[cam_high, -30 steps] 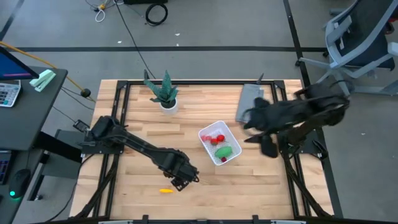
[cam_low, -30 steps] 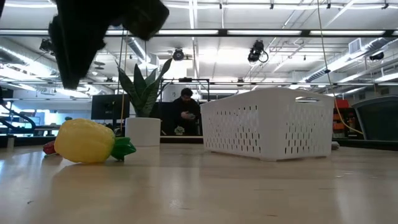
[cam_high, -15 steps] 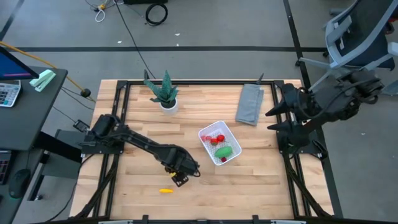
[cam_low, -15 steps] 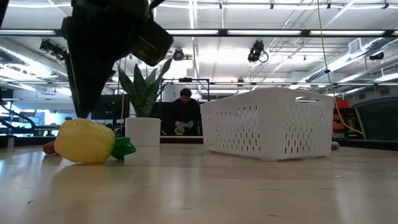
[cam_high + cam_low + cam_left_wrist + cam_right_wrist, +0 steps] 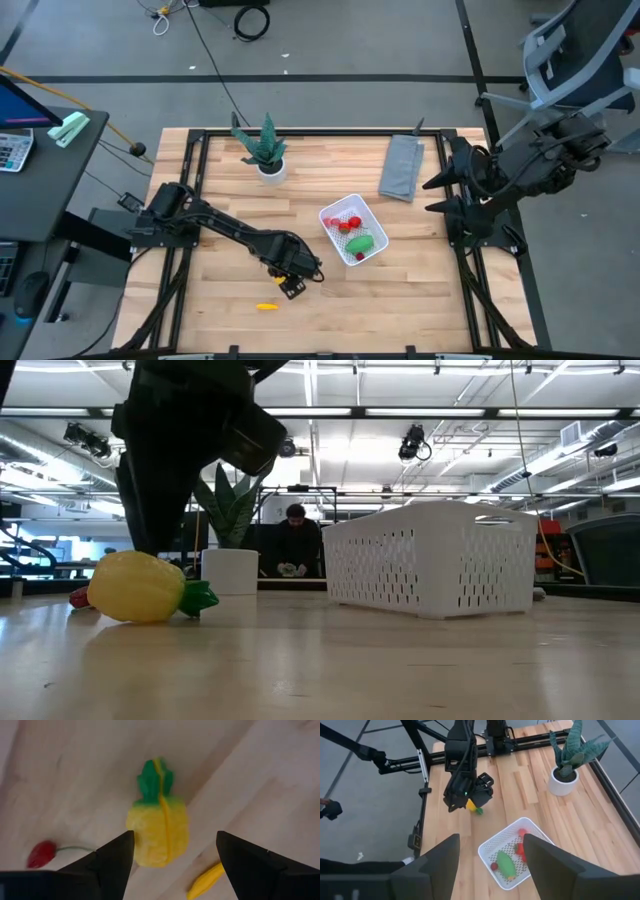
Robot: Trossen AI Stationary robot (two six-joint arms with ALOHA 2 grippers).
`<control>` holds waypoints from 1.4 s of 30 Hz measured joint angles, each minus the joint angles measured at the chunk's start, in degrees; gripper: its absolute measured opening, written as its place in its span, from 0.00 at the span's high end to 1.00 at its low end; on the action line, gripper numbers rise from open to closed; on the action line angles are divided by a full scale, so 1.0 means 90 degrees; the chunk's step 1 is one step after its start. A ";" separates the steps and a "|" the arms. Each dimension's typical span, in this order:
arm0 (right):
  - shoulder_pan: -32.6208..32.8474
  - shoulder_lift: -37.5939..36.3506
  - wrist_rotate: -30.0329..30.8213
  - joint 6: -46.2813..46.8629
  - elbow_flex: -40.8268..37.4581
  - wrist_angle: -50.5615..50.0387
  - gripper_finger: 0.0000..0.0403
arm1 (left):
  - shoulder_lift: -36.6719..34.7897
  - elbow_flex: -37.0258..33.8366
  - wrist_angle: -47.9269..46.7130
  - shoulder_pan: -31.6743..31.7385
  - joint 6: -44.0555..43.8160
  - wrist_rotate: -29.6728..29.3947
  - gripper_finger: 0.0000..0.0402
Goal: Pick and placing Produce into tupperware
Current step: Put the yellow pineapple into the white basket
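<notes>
Left wrist view: the left claw (image 5: 170, 855) hangs wide open and empty, one finger on each side of the yellow plastic pineapple with a green crown (image 5: 157, 827), apparently lined up to close on it. A small red cherry (image 5: 41, 854) and a thin yellow-orange piece (image 5: 206, 880) lie just beside it on the wooden counter (image 5: 230, 220), crowding the descent. The white perforated plastic tupperware (image 5: 340, 215), already holding a green oblong (image 5: 362, 243) and red pieces (image 5: 350, 224), sits to the right across bare planks. The right claw (image 5: 490, 851), parted and empty, waits high above the counter's right side.

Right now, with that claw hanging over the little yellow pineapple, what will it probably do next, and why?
Probably lower and close: the left gripper is open above the toy pineapple, which lies loose on the table, outside the white basket.
</notes>
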 joint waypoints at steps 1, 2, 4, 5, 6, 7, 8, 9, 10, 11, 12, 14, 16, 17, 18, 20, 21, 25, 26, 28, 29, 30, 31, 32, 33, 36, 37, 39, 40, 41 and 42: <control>0.0000 0.0002 0.0000 -0.0001 0.0000 0.0000 0.43 | 0.0000 0.0001 0.0090 -0.0006 0.0002 0.0000 0.28; 0.0000 0.0007 -0.0001 -0.0002 0.0000 0.0000 0.43 | 0.0000 0.0000 0.0147 -0.0009 0.0002 0.0001 0.28; 0.0000 0.0023 0.0001 0.0002 0.0000 0.0000 0.43 | 0.0000 0.0000 0.0224 -0.0009 0.0007 0.0000 0.28; 0.0000 0.0025 -0.0001 0.0003 0.0000 0.0000 0.43 | 0.0000 0.0002 0.0234 -0.0009 0.0012 0.0000 0.28; 0.0000 0.0026 -0.0001 0.0002 0.0000 0.0000 0.43 | 0.0000 0.0000 0.0209 -0.0006 0.0020 -0.0002 0.28; 0.0000 0.0026 -0.0001 0.0000 0.0000 0.0000 0.43 | 0.0000 0.0000 0.0195 -0.0006 0.0047 -0.0002 0.28; 0.0000 0.0026 -0.0001 0.0000 0.0000 -0.0001 0.43 | 0.0000 0.0000 0.0189 -0.0006 0.0067 -0.0002 0.28; 0.0000 0.0026 -0.0001 0.0002 0.0000 0.0000 0.43 | 0.0000 0.0000 0.0165 -0.0006 0.0068 -0.0002 0.28; 0.0000 0.0024 -0.0001 0.0005 0.0000 0.0000 0.43 | 0.0000 0.0002 0.0147 -0.0006 0.0068 -0.0002 0.28; 0.0000 0.0026 -0.0001 0.0005 0.0000 0.0000 0.43 | 0.0000 0.0002 0.0152 -0.0006 0.0070 -0.0002 0.28; 0.0000 0.0026 -0.0001 0.0005 0.0000 0.0000 0.43 | 0.0000 0.0000 0.0159 -0.0006 0.0068 -0.0002 0.28; 0.0000 0.0026 -0.0001 0.0005 0.0000 0.0000 0.43 | 0.0000 0.0001 0.0152 -0.0020 0.0066 -0.0002 0.28; 0.0000 0.0026 -0.0001 0.0005 0.0000 0.0000 0.43 | 0.0000 0.0001 0.0152 -0.0051 0.0104 -0.0005 0.28; 0.0000 0.0026 -0.0001 0.0007 -0.0001 0.0000 0.43 | 0.0000 0.0001 0.0151 -0.0052 0.0149 -0.0004 0.28; 0.0000 0.0026 -0.0001 0.0007 0.0000 0.0000 0.43 | 0.0002 0.0001 0.0141 -0.0058 0.0178 -0.0005 0.28; 0.0000 0.0026 -0.0001 0.0007 0.0000 0.0000 0.43 | 0.0059 0.0005 0.0124 -0.0075 0.0187 -0.0005 0.28; 0.0000 0.0026 -0.0001 0.0007 0.0000 0.0000 0.43 | 0.0083 0.0005 0.0079 -0.0077 0.0215 -0.0005 0.28; 0.0000 0.0026 -0.0002 0.0007 -0.0002 0.0000 0.43 | 0.0331 0.0007 0.0061 -0.0081 0.0367 0.0039 0.28; 0.0000 0.0026 -0.0001 0.0007 0.0000 0.0000 0.43 | 0.0401 0.0003 0.0047 -0.0079 0.0373 0.0064 0.28; 0.0000 0.0026 -0.0003 0.0009 -0.0002 0.0001 0.43 | 0.0490 0.0003 0.0065 -0.0079 0.0350 0.0074 0.28; -0.0002 0.0026 -0.0001 0.0008 -0.0002 0.0001 0.43 | 0.0524 0.0007 0.0097 -0.0079 0.0333 0.0078 0.28; -0.0002 0.0026 -0.0001 0.0007 -0.0002 0.0003 0.43 | 0.0542 0.0002 0.0104 -0.0079 0.0325 0.0078 0.28; -0.0002 0.0026 -0.0001 0.0010 -0.0002 0.0002 0.43 | 0.0566 -0.0001 0.0088 -0.0079 0.0323 0.0079 0.28; -0.0001 0.0026 -0.0001 0.0007 -0.0001 0.0000 0.43 | 0.0578 0.0002 0.0153 -0.0079 0.0325 0.0078 0.28; -0.0001 0.0026 -0.0003 0.0009 -0.0002 0.0002 0.43 | 0.0593 0.0005 0.0181 -0.0079 0.0325 0.0079 0.28; -0.0001 0.0026 -0.0002 0.0010 -0.0002 0.0002 0.43 | 0.0602 0.0002 0.0178 -0.0079 0.0330 0.0078 0.28; -0.0002 0.0026 -0.0002 0.0008 0.0000 0.0002 0.43 | 0.0602 0.0002 0.0270 -0.0079 0.0331 0.0080 0.28; 0.0000 0.0026 -0.0001 0.0006 -0.0002 0.0002 0.43 | 0.0602 0.0004 0.0352 -0.0077 0.0335 0.0080 0.30; 0.0000 0.0026 -0.0001 0.0005 -0.0002 0.0002 0.43 | 0.0602 0.0017 0.0379 -0.0077 0.0335 0.0080 0.32; -0.0002 0.0026 -0.0001 0.0005 -0.0002 0.0001 0.43 | 0.0602 0.0037 0.0417 -0.0077 0.0338 0.0080 0.34; -0.0002 0.0026 -0.0001 0.0005 -0.0002 0.0000 0.43 | 0.0602 0.0050 0.0456 -0.0077 0.0340 0.0080 0.36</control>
